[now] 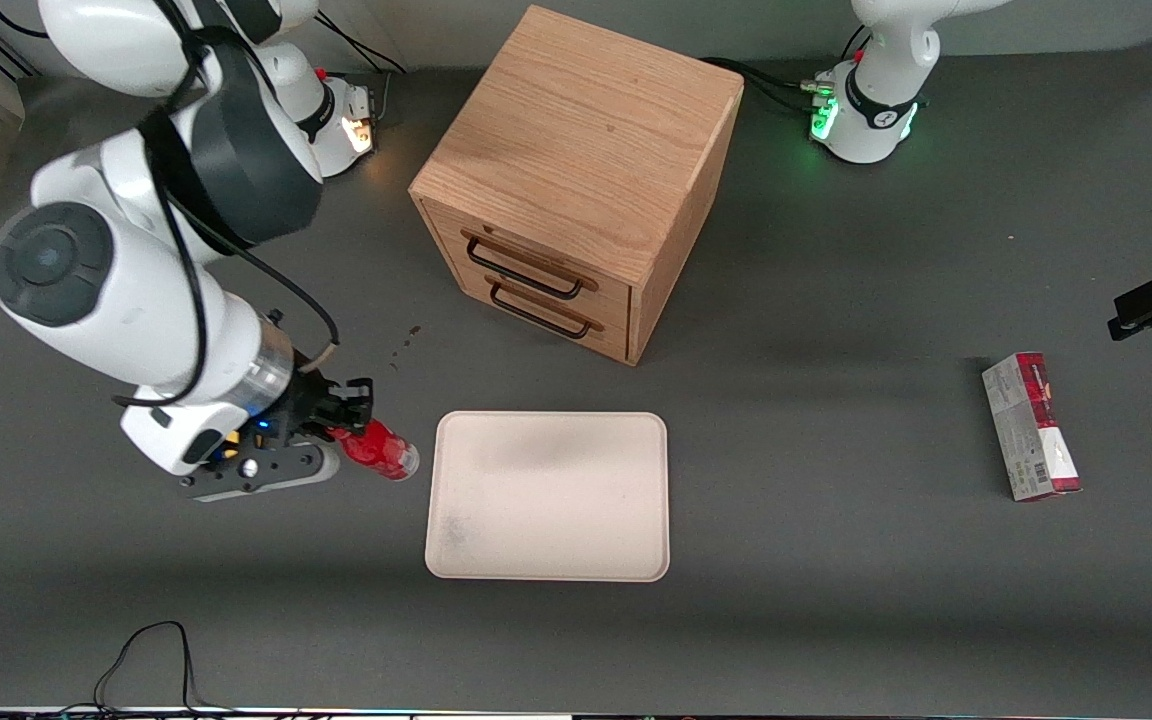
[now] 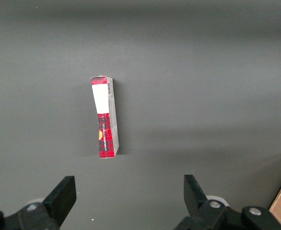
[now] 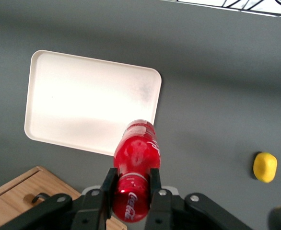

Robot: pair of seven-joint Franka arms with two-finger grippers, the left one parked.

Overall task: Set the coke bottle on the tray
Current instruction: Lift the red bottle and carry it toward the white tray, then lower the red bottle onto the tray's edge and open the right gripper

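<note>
While the coke bottle (image 3: 134,165) is hanging in the air just beside the tray (image 1: 548,545), off the short edge that faces the working arm's end of the table, we are gripping it with the gripper (image 3: 129,184), whose fingers are clamped on its body from both sides. The bottle is lying tilted in the grip, its clear base pointing toward the tray, and it is not yet over the rim.

We are judging it to be light and stiff, a small plastic piece with a smooth, glossy skin that could slide or swivel between the pads; a hold across the broad middle of the body, as we are seeing now, looks the safest.

The tray is lying bare near the table's front edge, faintly smudged toward one corner. In front of the wooden drawer cabinet (image 1: 576,180) the dark grey table (image 1: 836,620) is offering plenty of room. A yellow lump (image 3: 264,166) is resting on the table near the gripper, and a red-and-grey carton (image 1: 1031,427) is lying toward the parked arm's end.
</note>
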